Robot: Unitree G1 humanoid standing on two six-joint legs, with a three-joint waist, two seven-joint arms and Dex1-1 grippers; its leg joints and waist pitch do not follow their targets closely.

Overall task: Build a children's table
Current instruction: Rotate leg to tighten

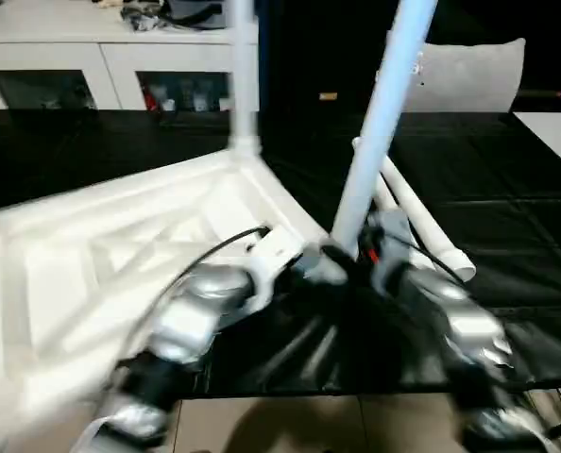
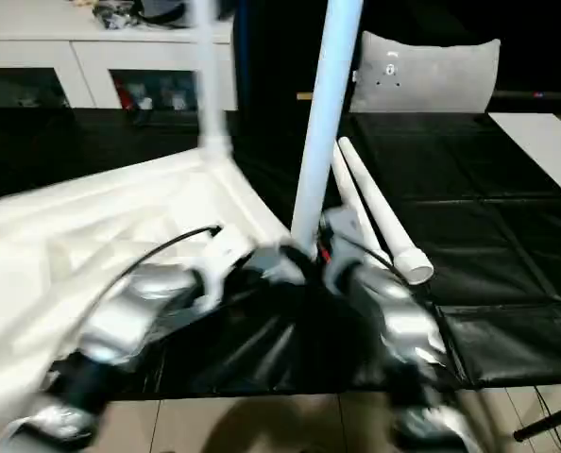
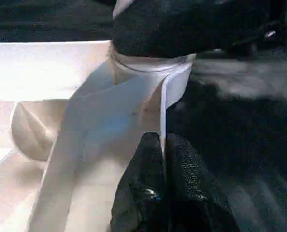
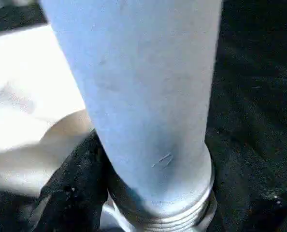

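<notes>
**Table top upside down, one leg gripped at the near corner**

The black mat (image 1: 507, 236) covers the work table and lies bare to the right of the right gripper, the widest open room in view. On it the table top (image 1: 120, 255) lies upside down (its ribbed underside faces up), spreading away to the left of both grippers, its near corner just at their fingertips. A fitted leg (image 1: 244, 75) stands upright at the far corner, beyond the left gripper. Two loose legs (image 2: 380, 212) lie side by side on the mat just beyond the right gripper, near the top's right edge.

The right gripper (image 1: 361, 247) has its black fingers (image 4: 68, 193) spread around a tilted leg (image 1: 384, 113) close to the leg's threaded lower end, which sits at the near corner socket. The left gripper (image 3: 164, 193) has its fingers nearly closed, pinching the thin upright rim (image 3: 164, 111) of the table top, right beside that same corner. Behind the mat stands a white cabinet (image 1: 92, 57).
</notes>
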